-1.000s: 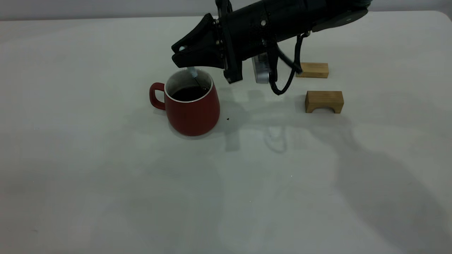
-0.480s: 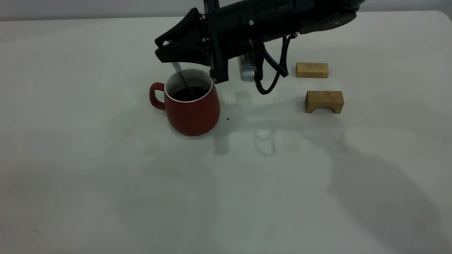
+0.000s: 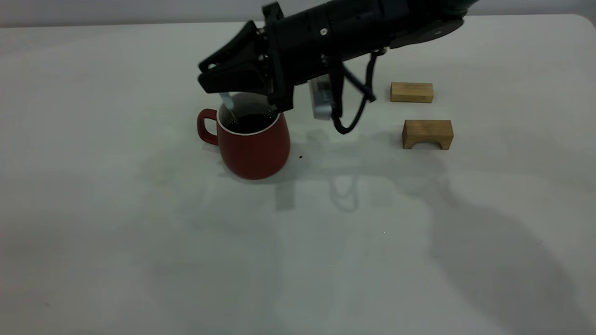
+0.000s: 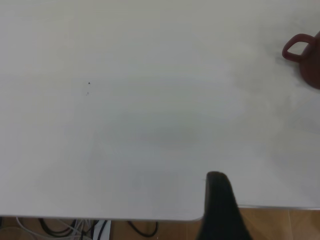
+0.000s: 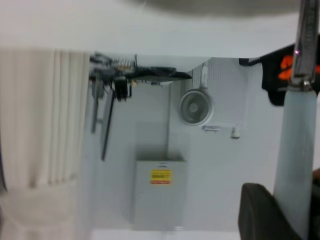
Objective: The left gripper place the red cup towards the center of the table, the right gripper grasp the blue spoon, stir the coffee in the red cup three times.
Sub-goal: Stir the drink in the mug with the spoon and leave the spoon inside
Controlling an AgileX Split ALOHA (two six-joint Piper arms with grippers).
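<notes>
The red cup [image 3: 253, 148] stands upright on the table [image 3: 139, 242], left of the middle, its handle pointing left. Dark coffee [image 3: 251, 123] fills it. My right gripper [image 3: 210, 82] hovers just above the cup's handle side, shut on the blue spoon [image 3: 227, 100]. The spoon hangs down with its lower end dipping into the coffee by the left wall. In the right wrist view the spoon's pale handle [image 5: 297, 160] runs past one dark finger [image 5: 260, 212]. The left gripper [image 4: 220, 205] is parked over the table's near edge, far from the red cup [image 4: 306, 55].
Two wooden blocks lie right of the cup: a flat one [image 3: 411, 92] farther back and an arched one [image 3: 427, 134] nearer. The right arm's silver-grey box [image 3: 321, 101] hangs close beside the cup. Cables [image 4: 75, 227] lie on the floor beyond the table [image 4: 125, 125] edge.
The right gripper has swung left across the cup's mouth, carrying the spoon from the right side to the handle side of the coffee. The cup has stayed put.
</notes>
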